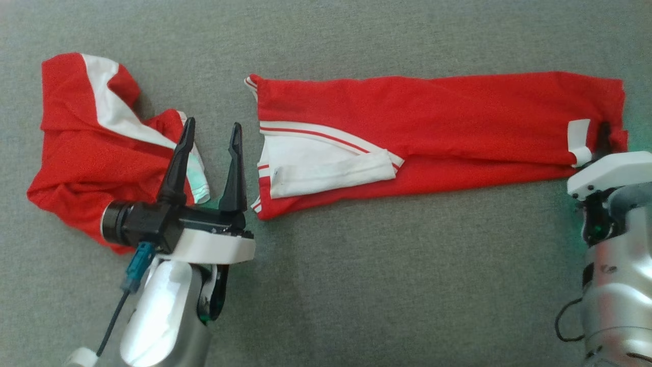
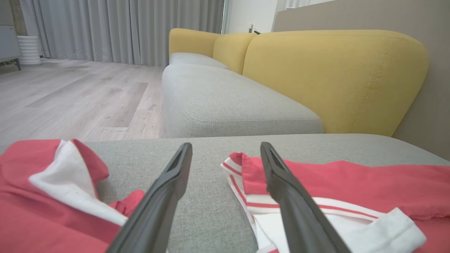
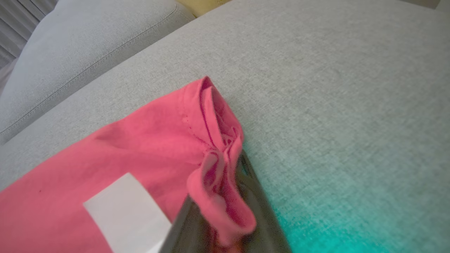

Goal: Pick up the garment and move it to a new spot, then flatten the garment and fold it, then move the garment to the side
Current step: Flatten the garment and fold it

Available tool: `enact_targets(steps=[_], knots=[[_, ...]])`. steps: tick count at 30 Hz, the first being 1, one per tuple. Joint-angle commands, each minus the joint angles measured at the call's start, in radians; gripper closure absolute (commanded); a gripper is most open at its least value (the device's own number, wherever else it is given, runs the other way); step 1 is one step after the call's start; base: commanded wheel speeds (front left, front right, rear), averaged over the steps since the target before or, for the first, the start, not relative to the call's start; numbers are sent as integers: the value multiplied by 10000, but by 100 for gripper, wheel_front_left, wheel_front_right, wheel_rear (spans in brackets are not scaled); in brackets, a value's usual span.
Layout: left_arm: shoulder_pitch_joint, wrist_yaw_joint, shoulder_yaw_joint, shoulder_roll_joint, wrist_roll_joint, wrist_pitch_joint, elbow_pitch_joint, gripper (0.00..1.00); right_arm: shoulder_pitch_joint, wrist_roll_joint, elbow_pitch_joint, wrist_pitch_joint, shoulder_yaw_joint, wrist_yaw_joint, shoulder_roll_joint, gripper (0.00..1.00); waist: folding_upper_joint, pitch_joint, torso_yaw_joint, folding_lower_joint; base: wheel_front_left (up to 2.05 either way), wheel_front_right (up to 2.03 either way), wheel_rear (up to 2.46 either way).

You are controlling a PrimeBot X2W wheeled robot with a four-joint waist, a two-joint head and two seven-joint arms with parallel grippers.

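The garment [image 1: 438, 107], red with white striped trim, lies folded into a long strip across the grey cushion, collar end to the left. My right gripper [image 1: 603, 137] is at its far right end, beside a white tag [image 1: 578, 135]. In the right wrist view the red hem [image 3: 218, 182] is bunched between my right gripper's [image 3: 221, 182] two dark fingers. My left gripper [image 1: 213, 124] hovers open just left of the collar end, nothing between its fingers. The left wrist view has my left gripper [image 2: 225, 145] above bare cushion, with the garment [image 2: 351, 189] at the right.
A second red and white garment [image 1: 86, 148] lies crumpled at the left, partly under my left gripper; it is also at the left wrist view's lower left [image 2: 42, 196]. Grey cushion [image 1: 356, 280] stretches in front. Yellow backrests [image 2: 334, 77] and wooden floor [image 2: 70, 95] lie beyond.
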Motion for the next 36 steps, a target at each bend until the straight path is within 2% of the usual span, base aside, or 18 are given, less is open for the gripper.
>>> enact_targets(steps=[1,4,8,11,15,18,22,26,27,32,36], knots=[[-233,-90,383,43,140,-51,-255,0,197,-172,-140,29,184,-7,173,100,0,-83,-71,-1,0,0,0],[-188,-140,428,21,206,-51,-222,0,310,-537,-548,-16,-202,-7,31,100,0,-222,-124,-1,0,0,0],[-132,-214,454,-7,220,-51,-172,0,484,-1509,-1141,-110,-999,-7,-556,100,0,-391,-148,-1,0,0,0],[-89,-244,453,-24,209,-51,-117,0,403,-2080,-1379,-87,-1606,-7,-763,100,0,-542,-124,-1,0,0,0],[4,-245,503,-41,155,-51,-75,0,137,-2491,-1623,-146,-1891,-7,-702,100,0,-780,-97,-1,0,0,0],[93,-237,528,-49,119,-51,-27,0,33,-2592,-1858,-169,-1658,-7,-397,100,0,-1024,-42,-1,0,0,0],[229,-219,509,-56,55,-51,33,0,5,-2321,-2251,-146,-794,-7,-10,100,0,-1444,76,-1,0,0,0],[403,-169,514,-60,-62,-51,40,0,149,-1711,-2768,-1,523,-7,155,100,0,-1879,191,-1,0,0,0],[403,-169,514,-60,-62,-51,40,0,149,-1711,-2768,-1,523,-7,155,100,0,-1879,191,-1,0,0,0],[577,-100,367,-62,-213,-51,40,0,470,371,-2916,145,3252,-7,169,100,0,-2252,422,-1,0,0,0],[616,-52,280,-63,-250,-51,2,0,797,1523,-3042,100,5132,-7,171,100,0,-2304,604,-1,0,0,0]])
